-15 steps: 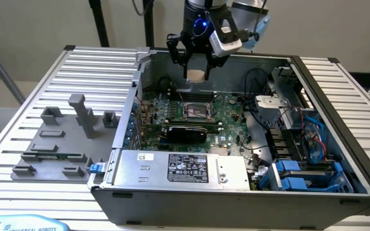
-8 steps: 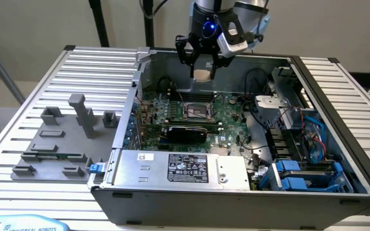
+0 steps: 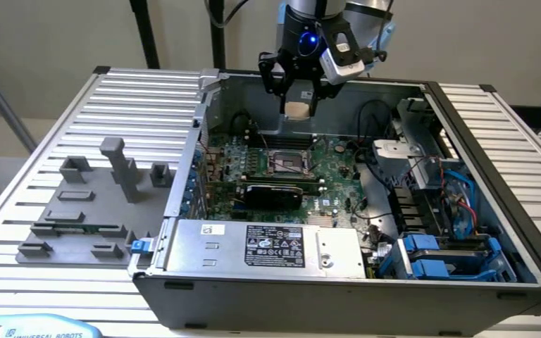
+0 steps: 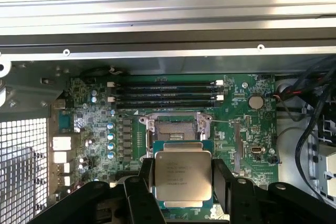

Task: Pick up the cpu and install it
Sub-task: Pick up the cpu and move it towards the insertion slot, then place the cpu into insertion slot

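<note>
Bright, even light glares off the slatted table (image 3: pixel 54 120), with soft shadows inside the computer case (image 3: pixel 346 299).

"UNIVERSAL ROBOTS" is read on the pale blue part (image 3: pixel 36 328) at the exterior view's lower left. Print is seen on the black label (image 3: pixel 275 246) of the power supply (image 3: pixel 195 253) and on the cpu (image 4: pixel 181 178) lid, none legible.

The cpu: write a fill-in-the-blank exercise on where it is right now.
The gripper holds the cpu ___ the open computer case.
The socket on the green board has ___ chip in it.
The grey blocks lie on the table at the exterior view's ___ of the case.
Missing words: above; no; left.
</note>
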Motion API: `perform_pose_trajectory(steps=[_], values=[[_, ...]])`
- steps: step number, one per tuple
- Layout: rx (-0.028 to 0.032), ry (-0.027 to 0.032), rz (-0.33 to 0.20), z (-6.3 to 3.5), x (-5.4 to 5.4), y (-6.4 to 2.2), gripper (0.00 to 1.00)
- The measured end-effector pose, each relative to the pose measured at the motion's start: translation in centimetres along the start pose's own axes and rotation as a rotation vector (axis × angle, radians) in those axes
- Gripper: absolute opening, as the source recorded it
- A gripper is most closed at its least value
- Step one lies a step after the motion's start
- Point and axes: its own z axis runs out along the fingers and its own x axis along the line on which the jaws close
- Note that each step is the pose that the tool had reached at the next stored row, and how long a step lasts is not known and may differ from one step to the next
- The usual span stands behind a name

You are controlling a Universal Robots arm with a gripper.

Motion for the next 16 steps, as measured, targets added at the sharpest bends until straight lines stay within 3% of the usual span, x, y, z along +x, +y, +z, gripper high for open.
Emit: perform_pose_trajectory(steps=[13,16], values=[[0.0000,0.0000,0.000,0.00,0.00,0.00,0.55],[0.0001,-0.0036,0.039,0.04,0.00,-0.01,0.55]])
